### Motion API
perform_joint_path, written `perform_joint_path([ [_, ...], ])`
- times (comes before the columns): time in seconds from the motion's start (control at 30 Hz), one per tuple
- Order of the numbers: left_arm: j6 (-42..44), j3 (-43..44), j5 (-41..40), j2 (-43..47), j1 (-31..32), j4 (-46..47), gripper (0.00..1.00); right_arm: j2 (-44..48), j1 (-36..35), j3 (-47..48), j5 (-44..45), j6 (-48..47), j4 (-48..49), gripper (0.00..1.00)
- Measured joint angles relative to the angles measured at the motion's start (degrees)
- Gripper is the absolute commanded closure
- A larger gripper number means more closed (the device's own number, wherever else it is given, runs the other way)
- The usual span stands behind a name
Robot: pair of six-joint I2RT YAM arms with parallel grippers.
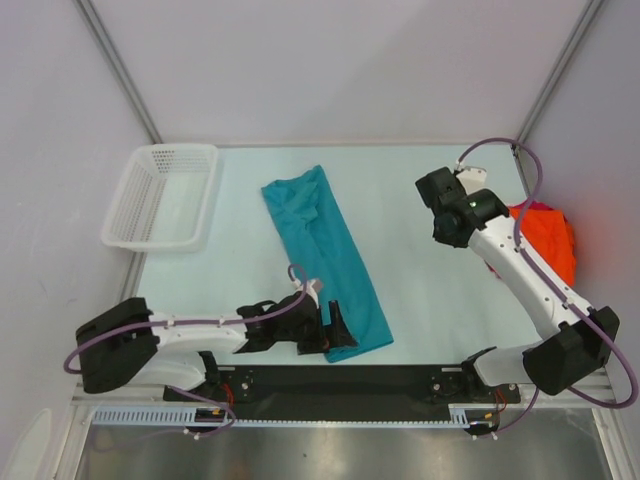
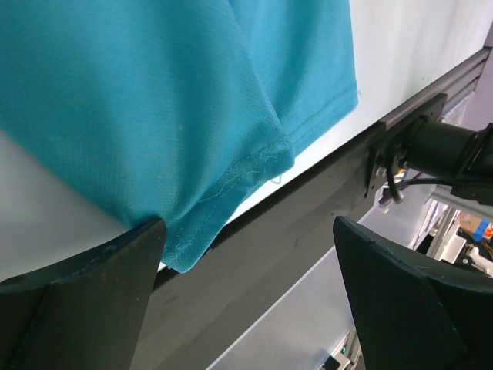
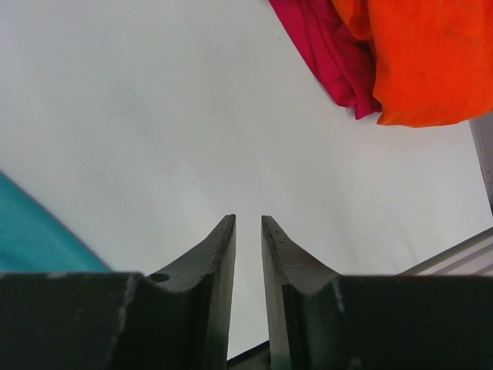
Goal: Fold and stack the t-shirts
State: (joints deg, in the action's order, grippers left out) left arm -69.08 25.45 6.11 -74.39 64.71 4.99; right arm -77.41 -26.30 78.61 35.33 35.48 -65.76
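One teal t-shirt (image 1: 325, 255), one orange t-shirt (image 1: 550, 240), one magenta t-shirt (image 3: 323, 46) and one white basket (image 1: 125, 205).

Magenta t-shirt (image 3: 331, 54) partly hidden by orange t-shirt (image 3: 431, 62), both cropped

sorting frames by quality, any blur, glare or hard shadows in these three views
top external: even soft light, faint shadows, teal-blue cloth t-shirt crisp; left wrist: that shirt's weave sharp, black fingers of the left gripper dark, little detail; right wrist: pale table surface washed out, bright orange cloth t-shirt heavily saturated, no glare spots
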Motion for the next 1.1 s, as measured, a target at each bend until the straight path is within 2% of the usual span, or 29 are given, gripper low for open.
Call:
perform_joint_path([
  [0.3, -2.05, -3.30, -4.04, 10.64, -0.20, -10.86, 0.01, 0.07, -6.03, 0.00, 0.70, 1.99, -0.85, 0.74],
  [0.73, -1.05, -7.04, -5.18, 23.34, -8.79, -22.58, 0.00, -1.66, -9.70, -0.07, 1.44, 3.78, -1.33, 0.74],
  [0.93, 1.29, -4.59, -7.10, 22.88, -9.03, -28.11, 0.00, -1.92, -10.36, -1.62, 1.49, 4.09, -1.20, 0.74],
  [1.1, 5.05, 3.74, -8.87, 14.36, -8.52, -31.82, 0.01, -3.08, -10.73, -2.21, 1.44, 4.63, -0.92, 0.74],
])
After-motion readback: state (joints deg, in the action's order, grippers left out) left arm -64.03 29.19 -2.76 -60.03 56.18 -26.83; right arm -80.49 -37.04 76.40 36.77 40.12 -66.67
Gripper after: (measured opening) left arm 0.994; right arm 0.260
